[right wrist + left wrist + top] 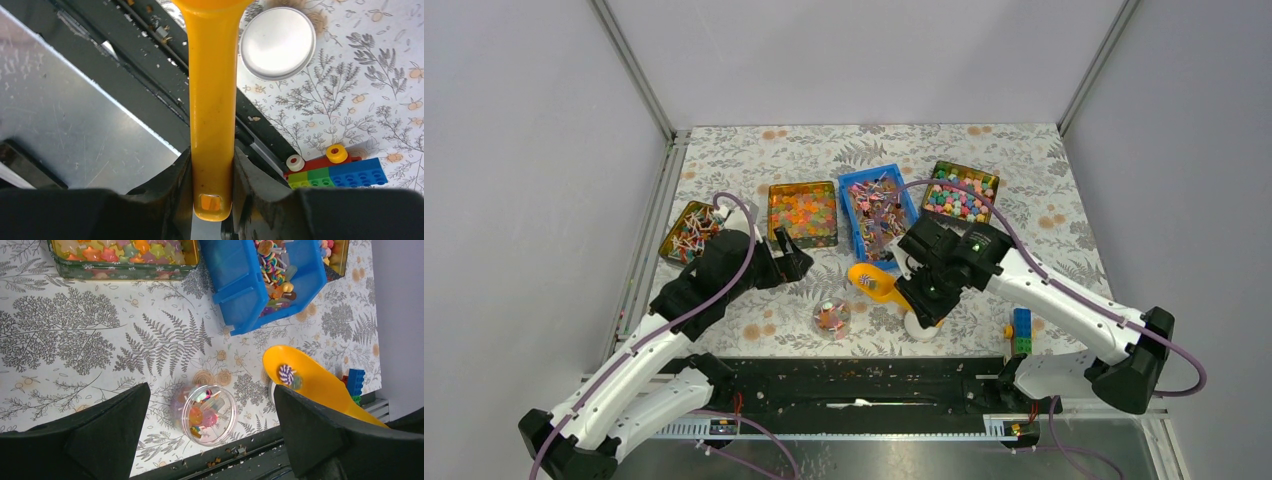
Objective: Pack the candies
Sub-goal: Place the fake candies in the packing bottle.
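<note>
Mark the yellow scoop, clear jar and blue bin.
yellow scoop (316, 382): left wrist view, bare bowl.
clear jar (184, 416): left wrist view, left rim.
blue bin (235, 285): left wrist view, side wall.

The bowl of the yellow scoop (212, 100) is cut off by the top edge of the right wrist view. In the left wrist view the blue bin (235, 282) and the green tin (125, 271) are cropped at the top, and the scoop's handle end is hidden behind one of the left fingers (320, 440).

Light is bright and even, shadows soft.
</note>
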